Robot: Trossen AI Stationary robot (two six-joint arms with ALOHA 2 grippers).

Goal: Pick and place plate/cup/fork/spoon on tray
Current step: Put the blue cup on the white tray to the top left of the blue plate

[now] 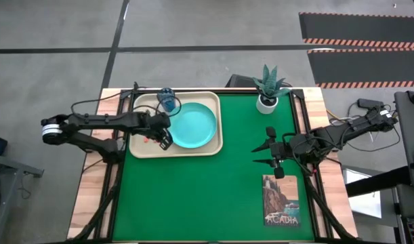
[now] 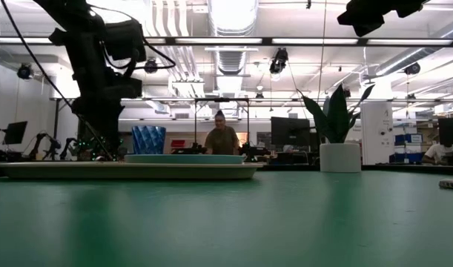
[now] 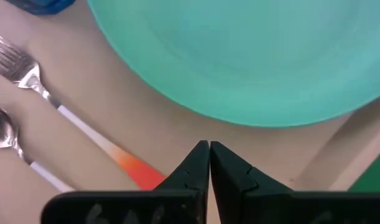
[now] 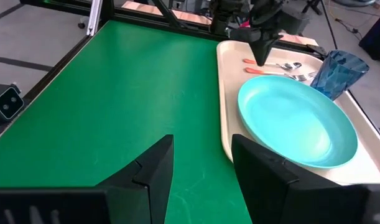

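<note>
Two shut left fingers (image 3: 209, 163) beside fork (image 3: 65, 112).

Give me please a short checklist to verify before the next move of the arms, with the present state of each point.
1. Plate lies on the tray: ok.
2. Cup stands upright in the tray, beside the plate: ok.
3. Fork and spoon lie on the tray, side by side: ok.
4. Left gripper is shut and holds nothing, over the tray near the plate's rim: ok.
5. Right gripper is open and empty, over the green mat, apart from the tray: ok.
6. Left gripper is clear of the fork's orange handle end: cannot tell.
</note>
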